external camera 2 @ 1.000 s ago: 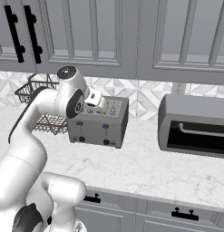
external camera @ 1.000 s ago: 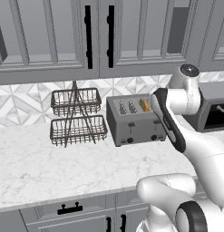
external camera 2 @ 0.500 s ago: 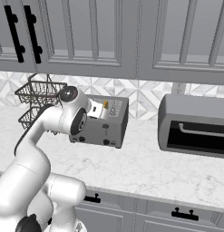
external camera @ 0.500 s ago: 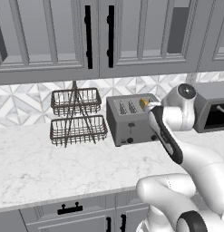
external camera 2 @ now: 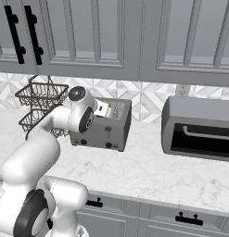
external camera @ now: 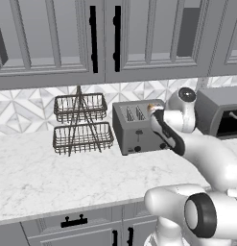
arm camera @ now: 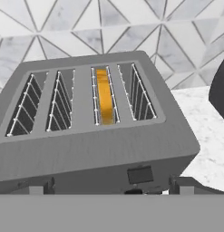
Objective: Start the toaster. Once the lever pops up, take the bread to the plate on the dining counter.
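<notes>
Bread mostly sunk in toaster slot, spread hand half hidden.

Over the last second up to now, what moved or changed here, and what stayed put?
The arm swung down and in toward the toaster, bringing the open gripper from above it to its front upper edge. Nothing was grasped or released. The bread stays in its slot; the toaster, wire basket rack and grey appliance kept their places.
</notes>
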You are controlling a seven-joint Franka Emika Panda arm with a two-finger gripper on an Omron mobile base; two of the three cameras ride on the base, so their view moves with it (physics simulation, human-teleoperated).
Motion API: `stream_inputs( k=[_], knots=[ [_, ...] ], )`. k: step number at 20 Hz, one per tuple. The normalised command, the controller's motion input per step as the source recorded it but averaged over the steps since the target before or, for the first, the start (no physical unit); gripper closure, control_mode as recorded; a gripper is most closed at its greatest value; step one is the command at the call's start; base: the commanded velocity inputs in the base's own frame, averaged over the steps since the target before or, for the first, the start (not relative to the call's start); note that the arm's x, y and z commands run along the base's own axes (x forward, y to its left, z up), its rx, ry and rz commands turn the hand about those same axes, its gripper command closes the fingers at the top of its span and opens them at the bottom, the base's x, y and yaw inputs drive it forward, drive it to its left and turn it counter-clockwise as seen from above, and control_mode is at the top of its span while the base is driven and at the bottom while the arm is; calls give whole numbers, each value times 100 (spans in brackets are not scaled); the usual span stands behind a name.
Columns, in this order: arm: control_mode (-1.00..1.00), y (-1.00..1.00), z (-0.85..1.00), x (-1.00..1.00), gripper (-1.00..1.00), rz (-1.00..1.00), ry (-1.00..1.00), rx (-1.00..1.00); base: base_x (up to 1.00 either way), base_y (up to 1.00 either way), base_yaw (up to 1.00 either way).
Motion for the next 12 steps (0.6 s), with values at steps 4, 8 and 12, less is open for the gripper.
stream_inputs(
  k=[4, 8, 12],
  knots=[
    [-100, 0, -9, 41, -100, 2, 1, 4, 0, 0, 0],
    [-100, -1, -32, 33, -100, 1, 0, 10, 0, 0, 0],
    [-100, -4, -31, 33, -100, 0, 0, 7, 0, 0, 0]
  ],
)
